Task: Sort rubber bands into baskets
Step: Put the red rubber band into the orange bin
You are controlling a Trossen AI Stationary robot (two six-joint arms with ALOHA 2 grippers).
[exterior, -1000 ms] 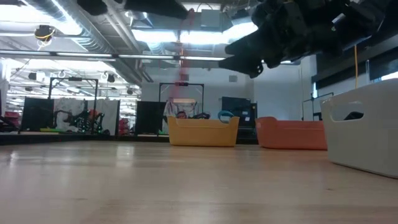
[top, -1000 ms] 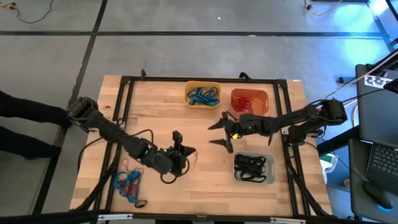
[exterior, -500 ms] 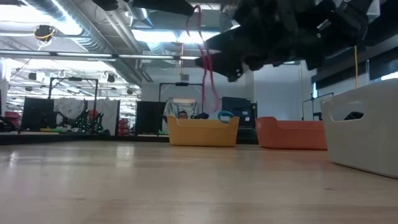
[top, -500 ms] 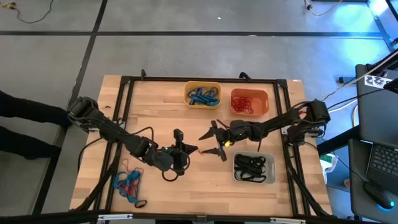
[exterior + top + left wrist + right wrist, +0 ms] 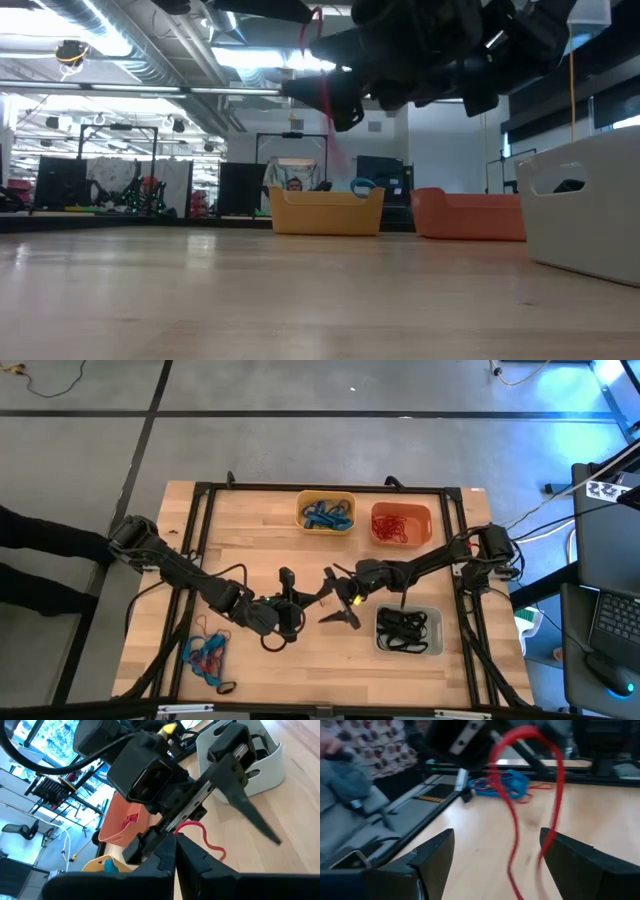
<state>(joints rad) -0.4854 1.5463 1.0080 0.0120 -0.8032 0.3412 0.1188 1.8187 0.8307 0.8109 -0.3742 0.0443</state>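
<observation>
- Pincer on my left arm (image 5: 310, 603) is pinched fully closed on a red rubber band (image 5: 202, 836), held up above the middle of the surface (image 5: 300, 660); the band hangs from its tips as a loose loop.
- My right pincer (image 5: 338, 596) faces it, fingers spread wide and holding nothing, with the red loop dangling between its two fingers (image 5: 432, 857) in the right wrist view.
- In the low view both pincers hover high over the wood, the red band (image 5: 322, 90) trailing down between them.
- Behind them at the far edge stand the yellow basket (image 5: 326, 512) with blue bands inside and, just beside it, the orange basket (image 5: 400, 523) with red bands.
- The pale grey basket (image 5: 408, 630) with black bands sits near my right pincer, toward the near edge.
- A pile of unsorted blue and red bands (image 5: 206, 655) lies at the near left corner, well apart from the baskets.
</observation>
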